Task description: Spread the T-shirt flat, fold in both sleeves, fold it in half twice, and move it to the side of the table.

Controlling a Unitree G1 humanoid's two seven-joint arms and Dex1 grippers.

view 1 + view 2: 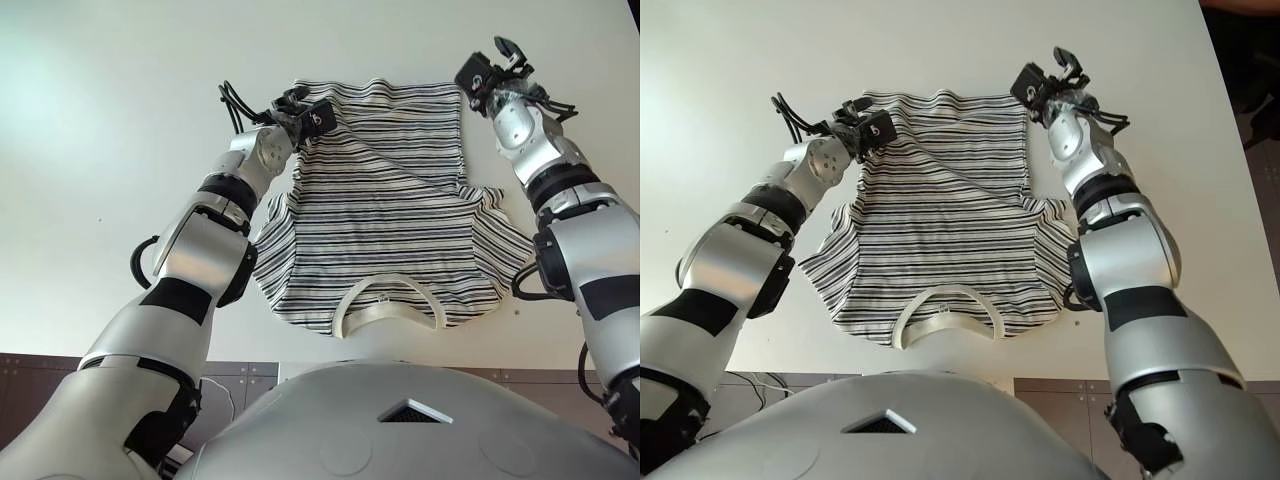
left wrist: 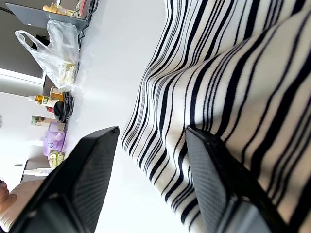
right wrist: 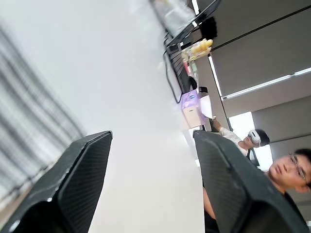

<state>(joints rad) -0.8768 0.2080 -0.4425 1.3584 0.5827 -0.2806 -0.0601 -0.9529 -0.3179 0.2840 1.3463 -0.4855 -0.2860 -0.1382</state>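
A black-and-white striped T-shirt (image 1: 390,220) lies on the white table (image 1: 120,120), its white collar (image 1: 390,305) nearest me and its hem farthest away. A diagonal crease crosses its upper half. My left gripper (image 1: 293,100) rests at the far left corner of the hem. It is open, and in the left wrist view one finger (image 2: 214,179) lies on the striped cloth while the other (image 2: 92,165) is over bare table. My right gripper (image 1: 512,55) hovers open by the far right corner of the hem, with nothing between its fingers (image 3: 82,174).
The table's front edge (image 1: 150,350) runs just below the collar. Bare table lies to the left and right of the shirt. Beyond the table's far side, a plastic bag (image 2: 53,53), bottles and a laptop (image 2: 43,14) stand on another surface.
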